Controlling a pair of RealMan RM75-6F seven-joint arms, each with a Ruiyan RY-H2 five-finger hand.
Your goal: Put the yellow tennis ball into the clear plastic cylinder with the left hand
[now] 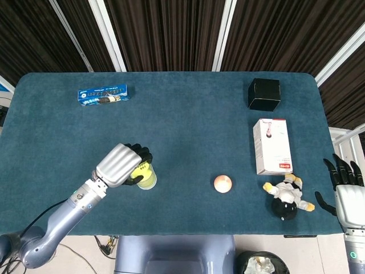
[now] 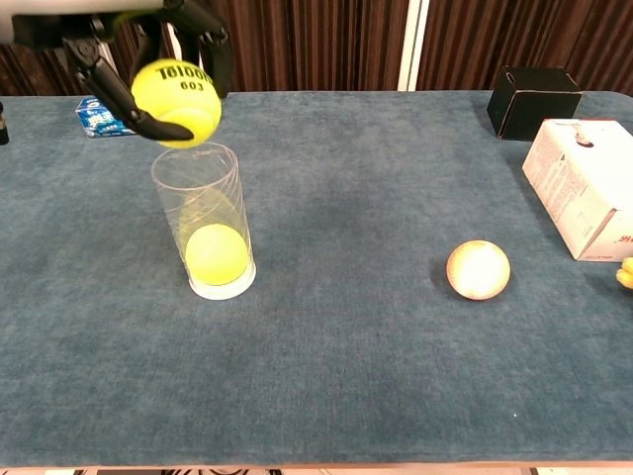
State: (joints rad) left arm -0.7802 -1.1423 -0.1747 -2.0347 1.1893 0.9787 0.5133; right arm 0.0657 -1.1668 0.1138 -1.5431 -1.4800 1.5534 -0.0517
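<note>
Left robot hand [image 2: 163, 59] grips tennis ball [image 2: 178, 102] — poised over cylinder [image 2: 203, 223].

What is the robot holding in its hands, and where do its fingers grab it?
The left hand holds a yellow tennis ball above the clear plastic cylinder, fingers wrapped around its sides. The right hand holds nothing.

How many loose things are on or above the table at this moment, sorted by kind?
Tennis balls: 2, one held by the left hand above the clear cylinder, one inside it
Clear cylinders: 1
Other balls: 1, pale orange ball
Boxes: 2, black box, white box
Blue packets: 1
Plush toys: 1
Total: 8
</note>
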